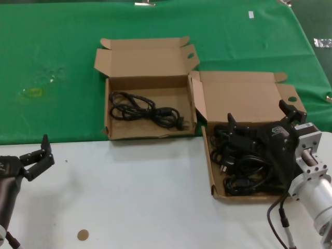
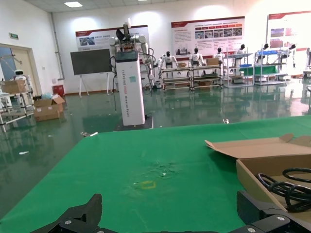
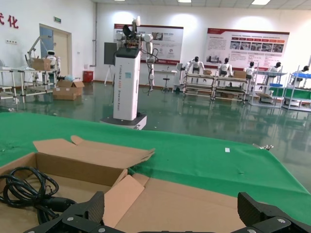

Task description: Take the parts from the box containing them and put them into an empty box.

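The box containing the parts [image 1: 209, 167], with a slanted lid flap [image 1: 199, 101], sits at the right and holds a heap of black power cords [image 1: 244, 176]. My right gripper [image 1: 259, 116] hangs open just over that heap, nothing between its fingers. In the right wrist view the right gripper [image 3: 172, 211] faces that box's lid [image 3: 204, 199]. The ear-tabbed box [image 1: 145, 83] stands to the left and holds one looped cord [image 1: 148, 109]. My left gripper [image 1: 39, 158] waits open at the near left over the white table. The left gripper [image 2: 170, 213] looks across the cloth, with the ear-tabbed box [image 2: 257, 179] beside it.
Green cloth [image 1: 52, 78] covers the far part of the table, with a yellowish mark [image 1: 33, 92]. Both boxes touch at their sides and the right one straddles the cloth's edge. The near part is white table [image 1: 129, 197] with a small brown disc [image 1: 83, 235].
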